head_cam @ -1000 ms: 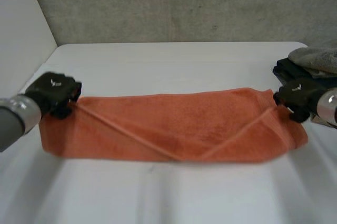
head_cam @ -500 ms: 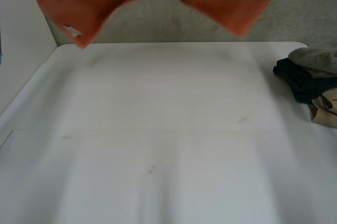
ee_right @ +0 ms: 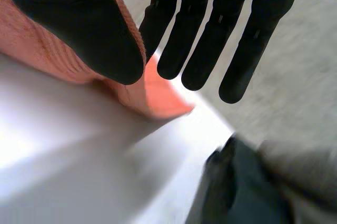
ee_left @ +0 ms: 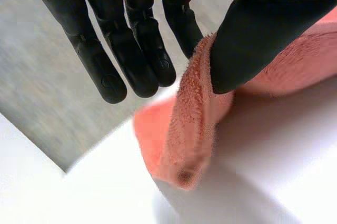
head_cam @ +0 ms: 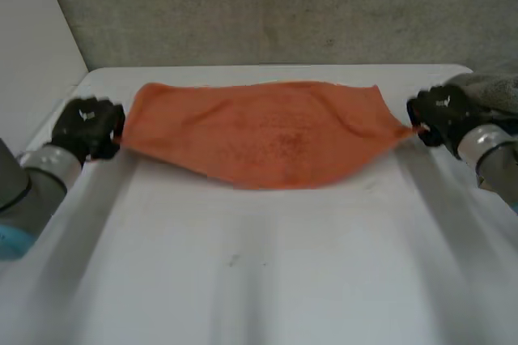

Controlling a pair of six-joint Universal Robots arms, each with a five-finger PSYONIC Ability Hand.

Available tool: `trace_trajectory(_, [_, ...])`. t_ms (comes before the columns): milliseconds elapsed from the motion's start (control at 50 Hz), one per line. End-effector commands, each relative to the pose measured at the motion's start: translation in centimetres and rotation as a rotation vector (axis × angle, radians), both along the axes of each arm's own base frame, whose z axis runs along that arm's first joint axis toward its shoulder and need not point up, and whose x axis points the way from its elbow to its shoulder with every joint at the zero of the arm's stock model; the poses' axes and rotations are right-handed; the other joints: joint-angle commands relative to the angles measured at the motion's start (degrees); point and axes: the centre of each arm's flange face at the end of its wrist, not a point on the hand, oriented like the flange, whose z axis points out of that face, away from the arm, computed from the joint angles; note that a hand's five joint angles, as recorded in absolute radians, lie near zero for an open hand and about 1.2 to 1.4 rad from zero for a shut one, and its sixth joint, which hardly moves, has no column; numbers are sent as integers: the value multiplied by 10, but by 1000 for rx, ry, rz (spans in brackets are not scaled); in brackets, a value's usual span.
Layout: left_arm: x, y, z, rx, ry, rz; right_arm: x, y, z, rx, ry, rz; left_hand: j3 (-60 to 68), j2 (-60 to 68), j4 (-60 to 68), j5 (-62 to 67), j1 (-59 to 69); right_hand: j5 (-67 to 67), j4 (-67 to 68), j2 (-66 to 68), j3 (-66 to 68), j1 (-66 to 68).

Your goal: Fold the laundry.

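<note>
An orange towel [head_cam: 267, 130] is stretched wide over the far half of the white counter [head_cam: 259, 272], its near edge sagging in a curve. The left hand [head_cam: 87, 126] pinches the towel's left corner, thumb [ee_left: 263, 34] pressing the cloth against straight fingers [ee_left: 137, 50]. The right hand [head_cam: 441, 112] pinches the right corner the same way, thumb [ee_right: 89, 24] on top of the cloth. Just beside the right hand lies a pile of grey and dark clothes [head_cam: 495, 86].

I can read no lettering from my station; white marks on left hand [head_cam: 86, 125] and right hand [head_cam: 441, 110] are illegible.
</note>
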Motion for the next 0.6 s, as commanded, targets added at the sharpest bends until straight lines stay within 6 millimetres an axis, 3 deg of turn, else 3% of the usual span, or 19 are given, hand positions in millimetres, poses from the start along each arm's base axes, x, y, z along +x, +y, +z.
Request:
trace_trajectory(20, [15, 67, -2, 255, -160, -21, -32, 49, 10, 237, 235, 17, 115, 111, 110, 132, 132, 120, 112, 123, 116, 162])
trace_trajectory(60, [18, 86, 3, 328, -211, -42, -42, 61, 17, 290, 282, 15, 115, 111, 110, 132, 132, 120, 112, 123, 116, 162])
trace_trajectory(80, [21, 106, 6, 407, -266, -76, -51, 73, 22, 356, 322, 15, 115, 111, 110, 132, 132, 120, 112, 123, 116, 162])
trace_trajectory(160, [28, 142, 20, 538, -380, -191, -68, 99, 31, 514, 412, 51, 115, 111, 110, 132, 132, 120, 112, 123, 116, 162])
trace_trajectory(220, [31, 149, 29, 558, -418, -252, -73, 104, 33, 544, 448, 76, 115, 111, 110, 132, 132, 120, 112, 123, 116, 162])
trace_trajectory(280, [28, 143, 35, 511, -446, -300, -70, 98, 32, 519, 453, 82, 115, 111, 110, 132, 132, 120, 112, 123, 116, 162])
trace_trajectory(360, [18, 121, 37, 461, -441, -294, -53, 83, 22, 483, 391, 67, 115, 111, 110, 132, 132, 120, 112, 123, 116, 162])
trace_trajectory(600, [-16, 15, 30, 256, -316, -89, -20, 9, 1, 195, 198, -103, 115, 111, 110, 132, 132, 120, 112, 123, 116, 162])
